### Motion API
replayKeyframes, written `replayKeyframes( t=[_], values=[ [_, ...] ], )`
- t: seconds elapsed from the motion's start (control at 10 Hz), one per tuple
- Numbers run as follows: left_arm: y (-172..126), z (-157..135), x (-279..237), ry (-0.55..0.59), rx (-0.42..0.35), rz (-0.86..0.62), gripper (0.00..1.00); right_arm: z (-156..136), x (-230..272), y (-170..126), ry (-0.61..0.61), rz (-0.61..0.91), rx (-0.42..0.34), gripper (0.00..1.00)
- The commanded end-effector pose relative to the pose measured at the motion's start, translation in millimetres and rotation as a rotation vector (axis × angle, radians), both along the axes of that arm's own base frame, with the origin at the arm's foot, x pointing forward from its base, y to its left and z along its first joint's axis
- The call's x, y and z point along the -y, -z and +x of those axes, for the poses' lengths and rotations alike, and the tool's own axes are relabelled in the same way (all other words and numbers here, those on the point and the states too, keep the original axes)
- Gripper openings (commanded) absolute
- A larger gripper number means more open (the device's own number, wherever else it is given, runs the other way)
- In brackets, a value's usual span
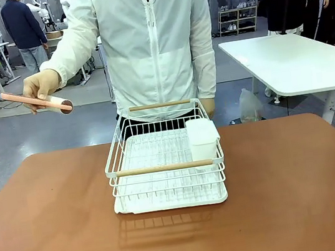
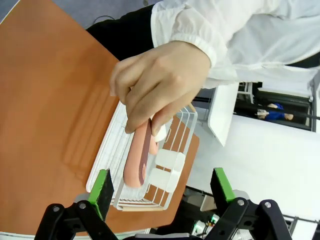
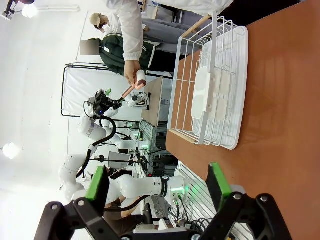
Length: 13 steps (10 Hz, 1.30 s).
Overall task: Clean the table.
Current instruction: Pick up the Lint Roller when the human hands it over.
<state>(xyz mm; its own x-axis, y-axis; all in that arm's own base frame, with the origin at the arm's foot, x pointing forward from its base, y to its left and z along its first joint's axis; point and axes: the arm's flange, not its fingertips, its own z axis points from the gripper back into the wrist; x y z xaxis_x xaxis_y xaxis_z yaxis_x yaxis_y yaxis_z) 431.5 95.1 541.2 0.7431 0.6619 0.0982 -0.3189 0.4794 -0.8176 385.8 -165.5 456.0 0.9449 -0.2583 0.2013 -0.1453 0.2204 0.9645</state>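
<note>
The reddish-brown table (image 1: 54, 212) spans the near scene, bearing at its centre, toward the far edge, a white wire dish rack (image 1: 164, 164) with 2 wooden handles and a white container (image 1: 203, 138) against its right side. At far left, raised above the table, the person's hand (image 1: 42, 86) grips a pink stick-shaped tool (image 1: 36, 102). The left gripper (image 2: 162, 185), 2 fingers spread apart and empty, faces this hand and tool without touching them; the right gripper (image 3: 157, 182), likewise released and grasping nothing, hangs off the table's right edge.
</note>
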Motion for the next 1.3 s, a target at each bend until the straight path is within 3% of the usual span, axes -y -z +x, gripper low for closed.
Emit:
replayKeyframes(
  t=[0.0, 0.6, 1.2],
  values=[
    [12.8, 10.0, 9.8, -0.048, -0.022, 0.003, 1.0, 0.8, -1.3, -3.9, 0.001, 0.015, 0.003, 1.0],
    [40.5, 10.5, 14.9, -0.045, 0.029, -0.026, 1.0, 0.8, -1.3, -3.9, 0.001, 0.015, 0.003, 1.0],
    [50.2, 18.2, 10.0, -0.048, 0.027, -0.041, 1.0, 0.8, -1.3, -3.9, 0.001, 0.015, 0.003, 1.0]
  ],
)
